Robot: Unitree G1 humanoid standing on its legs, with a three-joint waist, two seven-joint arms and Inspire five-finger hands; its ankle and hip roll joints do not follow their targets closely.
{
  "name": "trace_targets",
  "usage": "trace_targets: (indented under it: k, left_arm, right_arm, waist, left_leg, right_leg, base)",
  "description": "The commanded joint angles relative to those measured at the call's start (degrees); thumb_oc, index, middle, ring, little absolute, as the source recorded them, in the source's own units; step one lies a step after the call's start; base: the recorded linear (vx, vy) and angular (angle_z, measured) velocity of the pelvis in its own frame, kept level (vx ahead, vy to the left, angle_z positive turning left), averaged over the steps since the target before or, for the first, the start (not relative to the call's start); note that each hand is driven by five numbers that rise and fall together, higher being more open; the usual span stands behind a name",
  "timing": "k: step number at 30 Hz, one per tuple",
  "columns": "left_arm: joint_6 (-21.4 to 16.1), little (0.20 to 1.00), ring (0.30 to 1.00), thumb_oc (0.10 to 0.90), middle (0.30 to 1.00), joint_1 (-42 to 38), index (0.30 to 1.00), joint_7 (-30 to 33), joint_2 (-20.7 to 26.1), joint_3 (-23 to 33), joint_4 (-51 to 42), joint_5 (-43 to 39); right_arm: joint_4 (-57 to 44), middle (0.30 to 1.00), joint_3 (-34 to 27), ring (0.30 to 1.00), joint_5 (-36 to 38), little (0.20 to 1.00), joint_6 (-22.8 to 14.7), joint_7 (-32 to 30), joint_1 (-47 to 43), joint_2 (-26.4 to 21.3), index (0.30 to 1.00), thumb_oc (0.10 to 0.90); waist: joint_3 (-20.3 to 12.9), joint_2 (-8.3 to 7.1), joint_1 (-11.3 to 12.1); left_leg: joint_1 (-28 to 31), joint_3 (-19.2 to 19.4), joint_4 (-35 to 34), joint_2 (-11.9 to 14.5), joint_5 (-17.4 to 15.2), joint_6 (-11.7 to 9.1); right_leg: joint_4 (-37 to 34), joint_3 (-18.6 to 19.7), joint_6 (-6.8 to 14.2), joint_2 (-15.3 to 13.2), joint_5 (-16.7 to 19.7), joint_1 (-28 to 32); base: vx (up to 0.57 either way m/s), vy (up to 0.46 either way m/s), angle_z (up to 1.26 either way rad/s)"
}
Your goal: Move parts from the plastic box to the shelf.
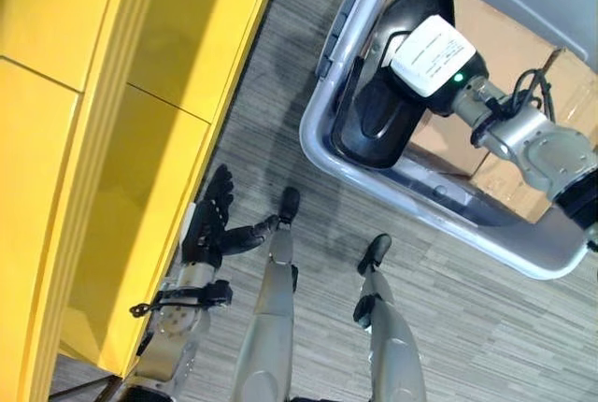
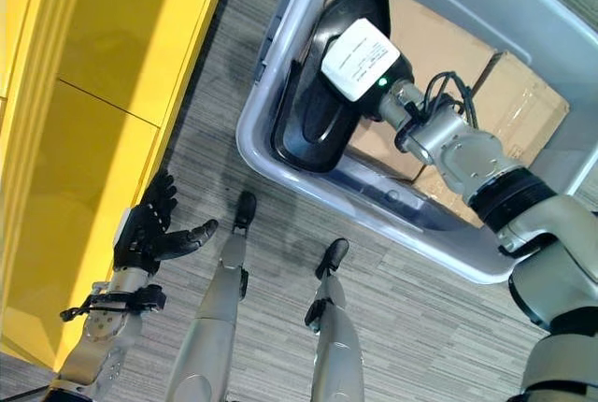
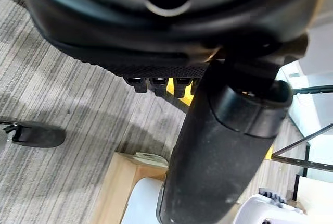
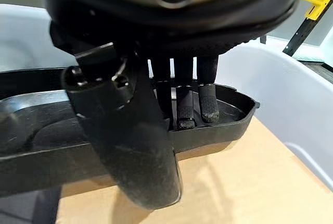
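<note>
The right hand (image 4: 156, 130) grips the rim of a black part (image 2: 313, 117) lying inside the grey plastic box (image 2: 280, 164) on cardboard (image 2: 439, 47), while the left hand (image 2: 145, 229) hangs open beside the yellow shelf (image 2: 84, 140); no writing is legible.

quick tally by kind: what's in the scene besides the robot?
Plastic box: 1
Black part: 1, fingers of the right hand on it
Cardboard pieces: 2, lining the box
Yellow shelf: 1
Total: 5
Left hand is open.
</note>
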Motion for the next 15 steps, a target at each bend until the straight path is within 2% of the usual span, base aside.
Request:
trace_targets:
  k: [1, 5, 8, 9, 10, 15]
  left_arm:
    - [-4.46, 1.0, 1.0, 0.9, 1.0, 0.73, 1.0, -0.19, 2.06, 0.26, -5.77, -0.09]
    - [-4.14, 1.0, 1.0, 0.9, 1.0, 0.28, 1.0, -0.46, 2.41, 0.18, -5.36, 0.3]
    - [-3.79, 1.0, 1.0, 0.9, 1.0, -0.17, 1.0, -1.07, 2.65, 0.03, -4.57, 0.49]
    - [-3.68, 1.0, 1.0, 0.9, 1.0, -0.22, 1.0, -1.09, 2.75, 0.1, -4.62, 0.58]
    - [-3.47, 1.0, 1.0, 0.9, 1.0, -0.32, 1.0, -1.31, 2.96, 0.61, -4.77, 1.08]
    - [-3.06, 1.0, 1.0, 0.9, 1.0, 0.34, 1.0, -1.92, 3.28, 1.51, -4.03, 1.7]
  right_arm:
    - [4.05, 0.3, 6.62, 0.3, 0.91, 0.3, -3.21, 4.28, 5.12, 0.63, 0.3, 0.4]
    - [3.95, 0.3, 6.35, 0.3, 0.64, 0.3, -3.11, 3.95, 5.03, -0.14, 0.3, 0.4]
    - [2.79, 0.3, 6.52, 0.3, 0.65, 0.3, -3.0, 3.47, 4.18, -2.1, 0.3, 0.4]
    - [1.66, 0.3, 6.37, 0.3, 0.76, 0.3, -3.06, 3.32, 3.86, -3.21, 0.3, 0.4]
    - [-0.28, 0.3, 5.2, 0.3, 1.38, 0.3, -2.92, 2.52, 3.62, -5.89, 0.3, 0.4]
    - [-4.2, 0.3, 2.24, 0.3, 2.71, 0.3, -2.46, 0.76, 4.34, -10.61, 0.3, 0.4]
  waist:
    - [1.14, -0.98, -0.51]
    - [1.14, -1.02, -0.5]
    - [1.14, -1.35, -0.36]
    - [1.14, -1.43, -0.38]
    - [1.13, -1.69, -0.38]
    - [-2.43, -2.75, -0.94]
  left_leg:
    - [2.96, -0.18, 0.67, 3.57, -3.23, -1.49]
    - [4.57, 0.02, -0.48, 3.75, -2.43, -1.51]
    - [8.14, 0.5, -2.11, 4.51, -1.98, -1.65]
    - [9.24, 0.62, -2.57, 4.59, -1.84, -1.71]
    - [12.9, 0.97, -4.38, 5.07, -1.4, -1.88]
    - [18.12, 1.81, -7.87, 6.05, -0.55, -2.39]
  right_leg:
    - [-3.24, 0.79, 2.34, -2.24, 2.54, 8.41]
    - [-3.23, 0.76, 2.34, -2.25, 2.71, 9.17]
    - [-3.32, 0.87, 2.43, -2.22, 2.68, 11.48]
    - [-3.33, 0.9, 2.45, -2.23, 2.6, 12.23]
    - [-3.37, 0.99, 2.58, -2.23, 2.47, 14.61]
    - [-3.96, 0.91, 2.83, -1.9, 2.3, 17.66]
  base:
    - [0.0, 0.0, 0.0]
    - [-0.02, -0.008, 0.03]
    - [-0.01, -0.012, -0.03]
    - [-0.02, -0.021, -0.03]
    - [0.0, 0.0, 0.0]
    - [0.04, -0.019, 0.0]
